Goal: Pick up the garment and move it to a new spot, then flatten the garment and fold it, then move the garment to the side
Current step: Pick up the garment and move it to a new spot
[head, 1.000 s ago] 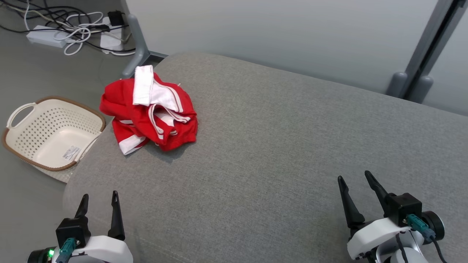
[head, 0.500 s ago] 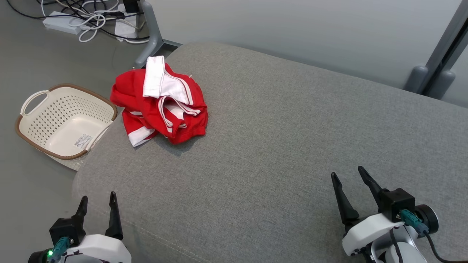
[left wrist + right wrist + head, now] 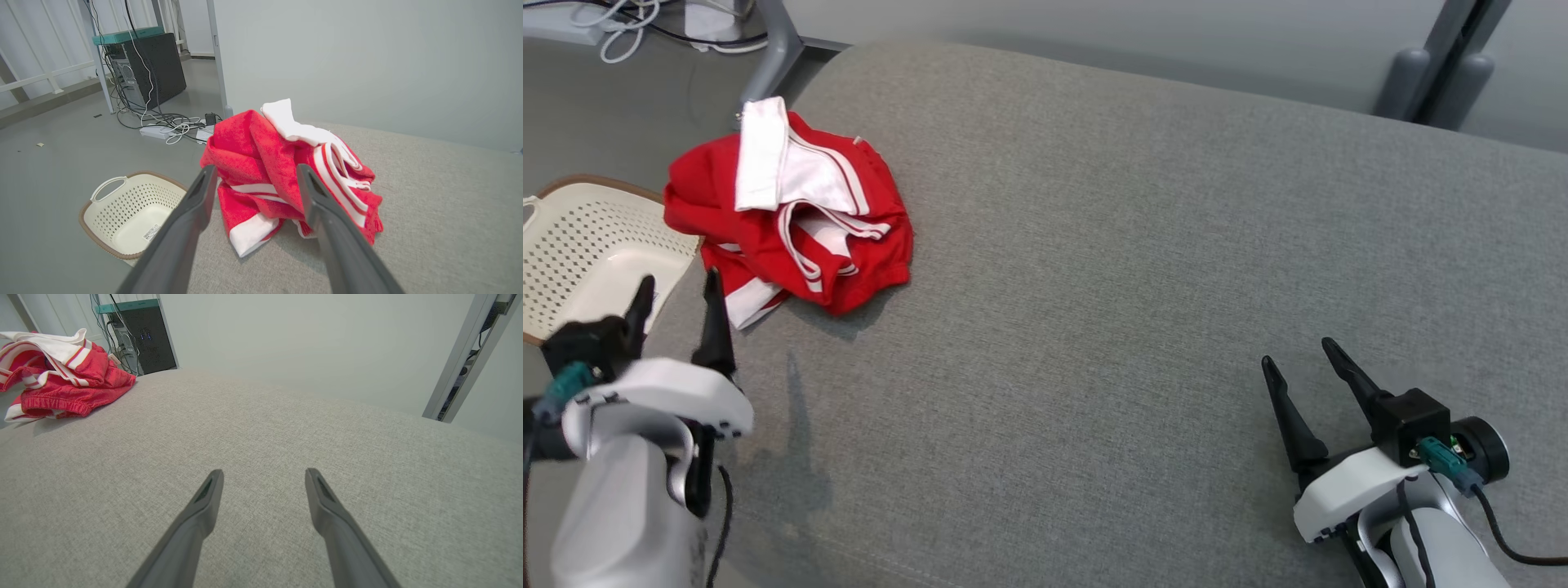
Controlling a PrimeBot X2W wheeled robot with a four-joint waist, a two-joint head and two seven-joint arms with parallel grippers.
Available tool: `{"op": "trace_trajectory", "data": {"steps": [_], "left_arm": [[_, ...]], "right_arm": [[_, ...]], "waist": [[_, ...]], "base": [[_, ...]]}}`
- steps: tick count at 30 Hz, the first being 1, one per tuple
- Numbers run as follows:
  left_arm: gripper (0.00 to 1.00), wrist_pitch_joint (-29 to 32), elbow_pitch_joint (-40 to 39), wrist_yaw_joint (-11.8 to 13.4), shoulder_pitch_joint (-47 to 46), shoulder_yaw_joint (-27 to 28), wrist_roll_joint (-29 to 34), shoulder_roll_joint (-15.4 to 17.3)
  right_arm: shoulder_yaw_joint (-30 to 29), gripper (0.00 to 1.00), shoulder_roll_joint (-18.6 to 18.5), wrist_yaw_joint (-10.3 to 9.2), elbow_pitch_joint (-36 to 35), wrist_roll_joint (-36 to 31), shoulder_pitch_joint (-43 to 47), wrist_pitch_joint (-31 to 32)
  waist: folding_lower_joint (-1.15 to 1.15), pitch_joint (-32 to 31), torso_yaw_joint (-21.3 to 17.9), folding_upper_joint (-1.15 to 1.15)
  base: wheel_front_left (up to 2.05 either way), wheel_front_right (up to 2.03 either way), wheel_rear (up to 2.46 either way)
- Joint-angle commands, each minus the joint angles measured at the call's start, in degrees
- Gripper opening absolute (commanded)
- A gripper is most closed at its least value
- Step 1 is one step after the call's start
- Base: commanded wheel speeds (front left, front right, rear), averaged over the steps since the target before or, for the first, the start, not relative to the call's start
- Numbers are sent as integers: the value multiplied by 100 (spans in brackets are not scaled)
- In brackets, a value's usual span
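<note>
While right tool (image 3: 1297,353) hangs low, left tool (image 3: 680,279), splayed, faces garment (image 3: 833,269).

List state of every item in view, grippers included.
garment: crumpled heap on the grey cushion, not held.
basket: upright on the floor, only a sticker inside.
left gripper: open, empty, pointing at the garment.
right gripper: open, empty, over bare cushion.

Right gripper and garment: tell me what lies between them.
Just bare grey cushion between the right gripper and the red garment, seen in the head and right wrist views.
</note>
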Motion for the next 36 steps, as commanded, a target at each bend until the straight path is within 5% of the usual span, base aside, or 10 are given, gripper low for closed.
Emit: {"op": "trace_trajectory", "data": {"steps": [1,14,22,24,25,36], "left_arm": [[100,-9,181,-49,-352,26,-64,111],[100,738,2074,-180,-2327,-247,-321,925],[100,1403,2987,137,-2578,-175,-439,1006],[20,1385,3052,197,-2568,-148,-481,1029],[0,1378,3080,212,-2551,-156,-479,1053],[0,602,2851,-36,-3014,-574,-262,1067]], "right_arm": [[17,100,-57,1,20,49,-86,-30],[189,100,-182,1,64,137,-414,-30],[170,100,-222,1,56,127,-420,-28],[143,100,-232,1,28,129,-419,-17],[143,100,-229,1,21,127,-409,-17],[91,100,-30,1,7,186,-300,-17]], "waist": [[0,185,-187,0],[0,678,-783,0],[0,821,-1042,0],[0,816,-1067,0],[0,801,-1076,0],[0,399,-1150,0]], "base": [[0,0,0],[0,0,0],[0,0,0],[0,0,0],[0,0,0],[0,0,0]]}}
